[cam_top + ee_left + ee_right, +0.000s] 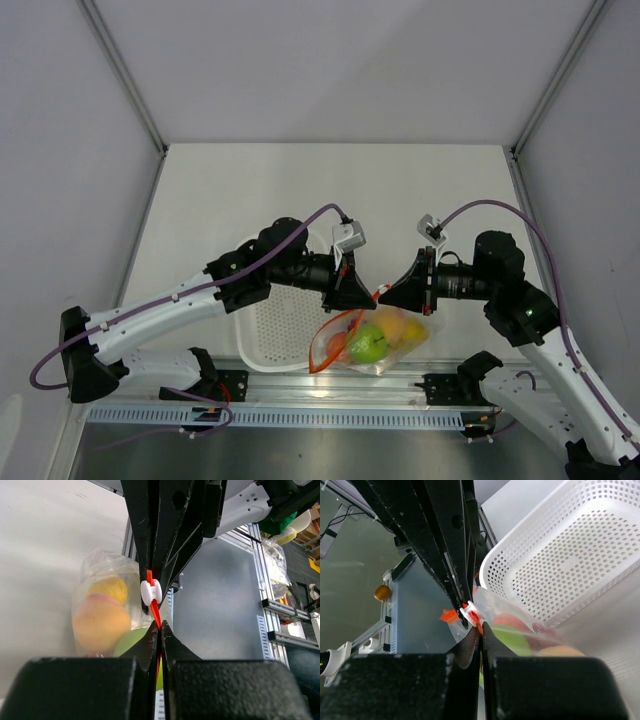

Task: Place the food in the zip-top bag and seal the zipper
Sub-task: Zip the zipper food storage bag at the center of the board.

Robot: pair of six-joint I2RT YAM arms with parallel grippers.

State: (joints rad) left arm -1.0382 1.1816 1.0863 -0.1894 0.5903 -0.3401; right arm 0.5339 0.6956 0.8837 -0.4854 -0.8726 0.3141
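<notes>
The clear zip-top bag (372,345) hangs between my two grippers above the table's near edge. It holds a green apple (368,344), an orange fruit (340,345) and yellow fruit (408,330). My left gripper (366,297) is shut on the red-orange zipper (156,614). My right gripper (385,297) faces it, shut on the same strip (479,625). The zipper's white slider (150,591) sits between the two sets of fingertips and also shows in the right wrist view (468,613). In the left wrist view the bag (95,565) shows a peach-coloured fruit (100,622), a yellow one (107,587) and the apple (131,640).
The white perforated basket (275,330) lies on the table just left of the bag, under my left arm, and fills the right of the right wrist view (570,565). An aluminium rail (330,378) runs along the table's near edge below the bag.
</notes>
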